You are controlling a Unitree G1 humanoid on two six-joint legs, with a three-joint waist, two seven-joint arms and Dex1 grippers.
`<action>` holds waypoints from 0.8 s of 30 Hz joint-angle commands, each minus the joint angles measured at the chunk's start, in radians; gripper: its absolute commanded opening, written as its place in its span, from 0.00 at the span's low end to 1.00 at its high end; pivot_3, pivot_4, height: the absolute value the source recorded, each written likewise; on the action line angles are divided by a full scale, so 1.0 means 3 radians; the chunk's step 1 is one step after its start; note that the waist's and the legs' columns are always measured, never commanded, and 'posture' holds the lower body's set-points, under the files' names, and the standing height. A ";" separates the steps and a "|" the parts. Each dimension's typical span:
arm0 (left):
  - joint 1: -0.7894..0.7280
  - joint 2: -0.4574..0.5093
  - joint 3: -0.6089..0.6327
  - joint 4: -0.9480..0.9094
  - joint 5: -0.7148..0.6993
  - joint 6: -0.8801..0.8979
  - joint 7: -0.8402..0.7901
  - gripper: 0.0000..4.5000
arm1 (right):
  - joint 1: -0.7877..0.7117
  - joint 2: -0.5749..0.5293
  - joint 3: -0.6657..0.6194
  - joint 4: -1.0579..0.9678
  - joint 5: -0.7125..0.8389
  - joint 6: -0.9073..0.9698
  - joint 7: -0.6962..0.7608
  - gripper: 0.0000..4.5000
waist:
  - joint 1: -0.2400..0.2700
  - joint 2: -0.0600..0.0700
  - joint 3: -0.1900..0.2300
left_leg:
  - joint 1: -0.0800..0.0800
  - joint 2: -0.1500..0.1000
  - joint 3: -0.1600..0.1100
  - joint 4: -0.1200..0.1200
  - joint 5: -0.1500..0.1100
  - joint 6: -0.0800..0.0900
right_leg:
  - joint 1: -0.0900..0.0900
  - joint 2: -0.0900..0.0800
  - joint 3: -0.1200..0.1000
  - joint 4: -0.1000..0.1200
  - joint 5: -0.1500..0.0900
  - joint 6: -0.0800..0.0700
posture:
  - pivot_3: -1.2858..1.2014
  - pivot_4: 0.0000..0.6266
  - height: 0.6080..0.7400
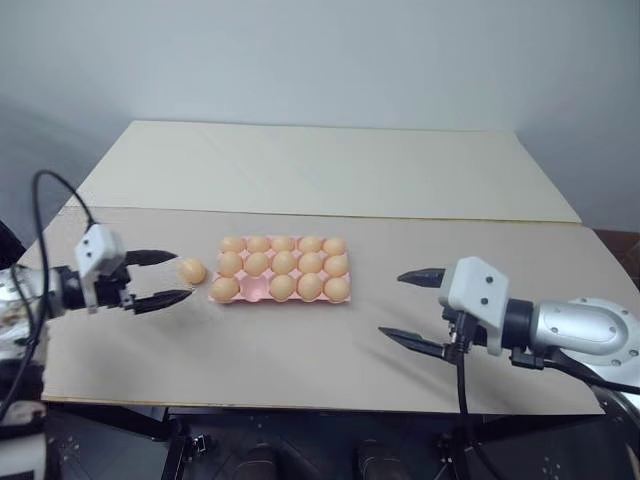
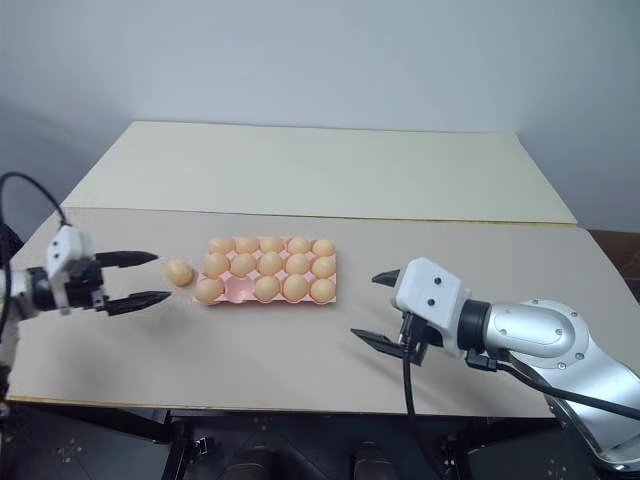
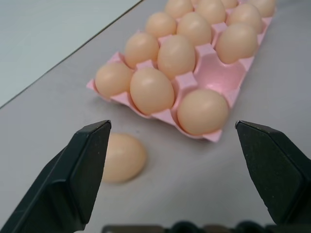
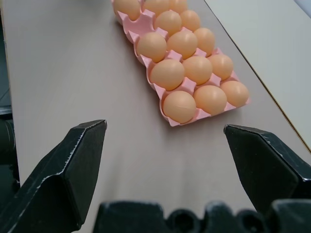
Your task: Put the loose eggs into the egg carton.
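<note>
you have the egg carton point(image 1: 280, 272) lying flat near the middle of the table point(image 1: 330, 170), a pink tray with fourteen of its fifteen cups filled; the one empty cup point(image 3: 217, 73) sits in the row nearest you, second from the carton's left end; one loose egg point(image 1: 191, 270) lies on the table just beside that left end, apart from the tray; your left gripper point(image 1: 160, 277) hangs just left of this egg, its jaws spread wide and holding nothing, the egg near the far finger point(image 3: 80, 172); your right gripper point(image 1: 418, 309) sits well off to the right of the carton, jaws likewise wide apart and empty
</note>
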State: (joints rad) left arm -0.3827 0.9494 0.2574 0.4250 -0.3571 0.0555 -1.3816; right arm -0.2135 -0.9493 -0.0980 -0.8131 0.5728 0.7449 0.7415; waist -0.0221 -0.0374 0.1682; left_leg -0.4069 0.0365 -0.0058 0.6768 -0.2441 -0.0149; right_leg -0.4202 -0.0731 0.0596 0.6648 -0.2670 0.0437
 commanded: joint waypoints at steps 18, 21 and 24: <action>0.1588 -0.0043 0.1040 -0.1043 -0.0294 0.0388 0.0690 0.99 | -0.0196 0.0026 -0.0127 0.0304 0.0114 -0.0584 0.0622 1.00 | 0.0020 0.0000 0.0000 | 0.0004 0.0001 0.0002 -0.0002 -0.0001 0.0000 | 0.0003 -0.0001 -0.0001 -0.0002 0.0000 0.0000 | 0.52 0.24 1.00; 0.1626 -0.0081 0.1057 -0.1099 -0.0324 0.0400 0.0770 0.99 | -0.0234 0.0023 -0.0094 0.0347 0.0089 -0.0605 0.0656 1.00 | 0.0023 0.0000 0.0000 | 0.0004 0.0001 0.0003 -0.0002 -0.0001 0.0000 | 0.0003 -0.0002 -0.0001 -0.0002 0.0000 0.0000 | 0.52 0.24 1.00; 0.1586 -0.0095 0.1013 -0.1069 -0.0308 0.0399 0.0817 0.99 | -0.0302 0.0036 -0.0033 0.0371 0.0033 -0.0590 0.0628 1.00 | 0.0021 0.0000 0.0000 | 0.0005 0.0001 0.0003 -0.0002 -0.0001 0.0000 | 0.0003 -0.0002 -0.0001 -0.0001 0.0000 0.0000 | 0.52 0.24 1.00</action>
State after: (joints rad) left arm 0.1009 0.9163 0.5374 0.1238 -0.4342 0.1781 -1.1483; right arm -0.2861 -0.9310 -0.1021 -0.6946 0.5928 0.5908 0.9337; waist -0.0160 -0.0374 0.1682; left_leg -0.4053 0.0368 -0.0049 0.6763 -0.2443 -0.0148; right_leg -0.4193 -0.0736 0.0594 0.6644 -0.2670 0.0437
